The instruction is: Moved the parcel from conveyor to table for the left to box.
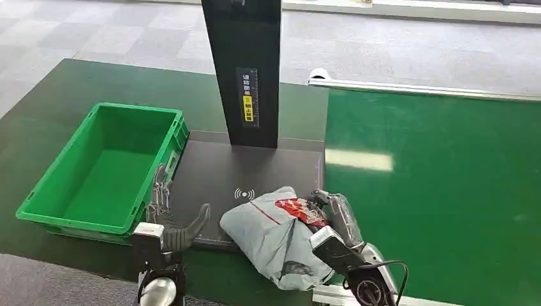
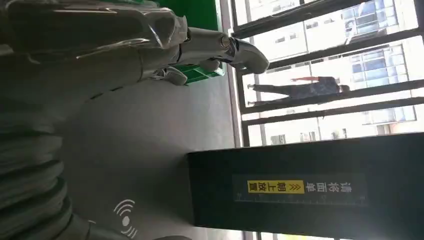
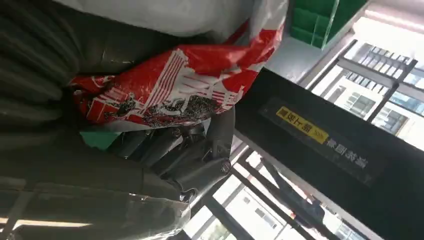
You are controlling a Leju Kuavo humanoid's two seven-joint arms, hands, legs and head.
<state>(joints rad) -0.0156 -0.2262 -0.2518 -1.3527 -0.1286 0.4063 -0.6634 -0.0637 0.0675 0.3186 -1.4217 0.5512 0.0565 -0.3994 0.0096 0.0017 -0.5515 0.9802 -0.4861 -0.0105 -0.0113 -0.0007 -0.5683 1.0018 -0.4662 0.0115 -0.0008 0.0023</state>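
Observation:
The parcel (image 1: 274,233) is a grey plastic mailer with a red printed patch, lying on the front right corner of the dark scanner pad (image 1: 249,172). My right hand (image 1: 335,213) grips the parcel's right side at the red patch; close up, the red patch (image 3: 170,85) is bunched against its fingers (image 3: 200,150). My left hand (image 1: 167,220) hovers over the pad's left edge, fingers apart and holding nothing, a short way left of the parcel. Its fingers (image 2: 220,47) reach toward the green crate. The green crate (image 1: 105,169) stands left of the pad.
A black upright post (image 1: 245,70) with a yellow label rises from the back of the pad. The green conveyor belt (image 1: 440,191) runs along the right, edged by a metal rail (image 1: 421,89). Windows and a distant person (image 2: 305,87) appear in the left wrist view.

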